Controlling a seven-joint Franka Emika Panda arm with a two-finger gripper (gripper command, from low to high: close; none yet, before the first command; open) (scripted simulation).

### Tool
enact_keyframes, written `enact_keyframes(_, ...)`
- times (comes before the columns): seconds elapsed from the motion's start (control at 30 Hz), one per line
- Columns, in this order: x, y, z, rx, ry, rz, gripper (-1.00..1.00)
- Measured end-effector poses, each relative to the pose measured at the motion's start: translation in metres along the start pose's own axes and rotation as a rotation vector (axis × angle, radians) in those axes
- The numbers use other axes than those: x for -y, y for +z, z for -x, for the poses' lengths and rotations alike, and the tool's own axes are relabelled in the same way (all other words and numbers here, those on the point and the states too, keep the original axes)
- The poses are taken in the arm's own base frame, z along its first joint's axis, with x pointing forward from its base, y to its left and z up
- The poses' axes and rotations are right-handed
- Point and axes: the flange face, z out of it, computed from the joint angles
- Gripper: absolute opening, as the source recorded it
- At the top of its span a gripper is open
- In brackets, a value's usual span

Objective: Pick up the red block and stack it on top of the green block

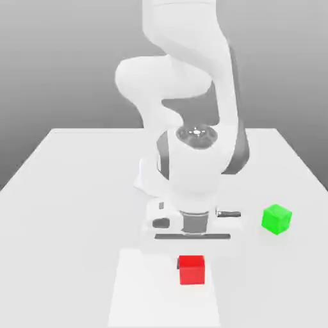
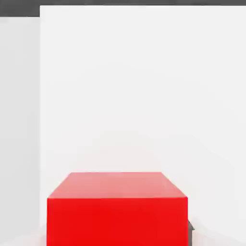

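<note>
A white tabletop (image 1: pixel 64 192) is seen under a grey backdrop. Toward its near edge, around the middle, a paler rectangular patch (image 1: pixel 144 295) is marked on the surface.

The middle of the exterior view is taken up by the white robot arm (image 1: pixel 192 83), which is folded down over the table. Much of the tabletop's far middle is screened by its bulk. The gripper (image 1: pixel 191 251) is pointed down at the paler patch.

The red block (image 1: pixel 191 269) is found directly below the hand, on the paler patch near the tabletop's near edge. It is shown as a small, bright red cube with plain, smooth faces, and its top is a lighter shade than its front. In the hand view the red block (image 2: pixel 116 211) is seen close up and squarely framed. A dark finger pad (image 2: pixel 190 231) is pressed against one of its sides. The fingers are drawn in tight on the cube, which is gripped between them.

Toward the tabletop's edge on the exterior view's right, the green block (image 1: pixel 277 218) is set. It is a bright green cube of similar size, turned slightly, well apart from the red block and untouched by the arm.
</note>
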Motion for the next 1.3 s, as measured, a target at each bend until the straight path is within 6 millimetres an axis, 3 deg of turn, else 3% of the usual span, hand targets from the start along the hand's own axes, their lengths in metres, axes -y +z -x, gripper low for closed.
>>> enact_keyframes(0.1, -0.001, -0.028, 0.001, 0.002, 0.001, 0.0, -1.0)
enact_keyframes(0.17, 0.01, -0.038, 0.02, 0.009, -0.06, -0.005, -1.0)
enact_keyframes(0.33, 0.038, -0.051, 0.086, 0.029, -0.274, -0.02, -1.0)
enact_keyframes(0.5, 0.051, -0.062, 0.145, 0.037, -0.469, -0.028, -1.0)
enact_keyframes(0.67, 0.053, -0.07, 0.208, 0.033, -0.679, -0.025, -1.0)
enact_keyframes(0.87, 0.041, -0.076, 0.28, 0.012, -0.934, -0.007, -1.0)
enact_keyframes(0.93, 0.038, -0.07, 0.289, -0.007, -0.973, 0.01, -1.0)
enact_keyframes(1.3, 0.038, -0.016, 0.287, -0.031, -0.983, 0.039, -1.0)
